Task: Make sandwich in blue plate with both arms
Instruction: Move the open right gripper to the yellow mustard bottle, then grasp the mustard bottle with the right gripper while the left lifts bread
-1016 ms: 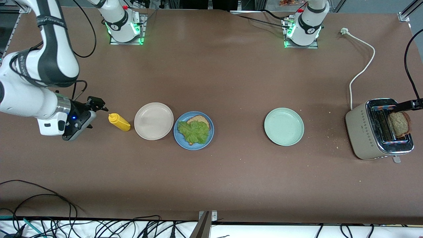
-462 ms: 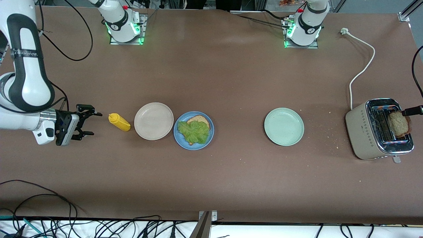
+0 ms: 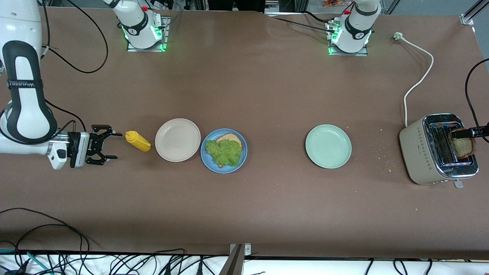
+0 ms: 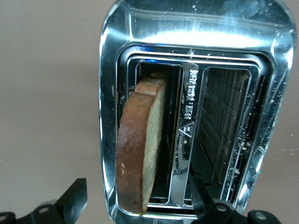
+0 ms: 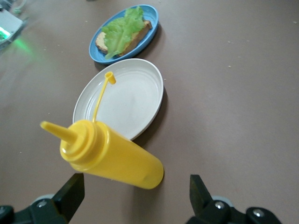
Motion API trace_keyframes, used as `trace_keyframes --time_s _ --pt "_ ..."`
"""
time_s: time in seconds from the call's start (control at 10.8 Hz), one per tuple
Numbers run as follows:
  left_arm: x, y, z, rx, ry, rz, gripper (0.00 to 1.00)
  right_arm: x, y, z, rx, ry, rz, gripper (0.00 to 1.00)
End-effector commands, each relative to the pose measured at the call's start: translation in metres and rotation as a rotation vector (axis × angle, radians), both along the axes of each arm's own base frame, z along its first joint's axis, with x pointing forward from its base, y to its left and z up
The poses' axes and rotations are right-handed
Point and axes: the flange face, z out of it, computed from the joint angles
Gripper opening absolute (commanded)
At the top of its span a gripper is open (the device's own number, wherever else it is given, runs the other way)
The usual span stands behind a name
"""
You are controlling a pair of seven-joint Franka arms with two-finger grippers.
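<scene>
on the brown table [image 3: 267, 95], only the left wrist view shows the spread left claw [image 4: 135, 205] straddling toaster-held bread [image 4: 138, 149].

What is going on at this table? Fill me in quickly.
A sandwich is half made: the blue plate holds one bread slice topped with a lettuce leaf. The left gripper is over the toaster, fingers open on either side of the second bread slice standing in a slot, not yet gripping it. The right gripper, also open, sits low at the right arm's end of the table, pointed at the tipped-over yellow mustard bottle beside the beige plate.
</scene>
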Motion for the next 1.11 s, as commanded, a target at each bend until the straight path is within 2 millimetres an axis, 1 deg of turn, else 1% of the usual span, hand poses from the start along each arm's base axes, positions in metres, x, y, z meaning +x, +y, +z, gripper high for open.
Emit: trace_keyframes --time_s 0.0,0.18,0.28,0.37,0.55,0.74,1.02 --pt "-0.004 0.017 -0.001 -0.013 -0.009 -0.026 0.94 -0.005 -0.006 -0.027 0.103 -0.058 0.094 1.00" --pt "-0.005 0.020 0.007 -0.021 -0.025 -0.043 0.94 -0.012 -0.005 -0.054 0.134 -0.087 0.166 1.00" --pt "-0.001 0.021 0.015 -0.014 -0.042 -0.044 0.91 -0.013 -0.004 -0.062 0.151 -0.099 0.176 1.00" --pt "0.000 0.019 0.016 -0.018 -0.046 -0.044 0.86 -0.015 -0.002 -0.073 0.179 -0.123 0.187 1.00" --pt "0.002 0.014 0.014 -0.049 -0.059 -0.033 0.81 -0.021 0.003 -0.101 0.233 -0.148 0.191 1.00" --pt "0.002 0.014 0.014 -0.050 -0.059 -0.035 0.68 -0.023 0.006 -0.110 0.245 -0.137 0.184 1.00" --pt "0.003 0.014 0.017 -0.059 -0.069 -0.028 0.37 -0.025 0.022 -0.121 0.279 -0.123 0.169 1.00"
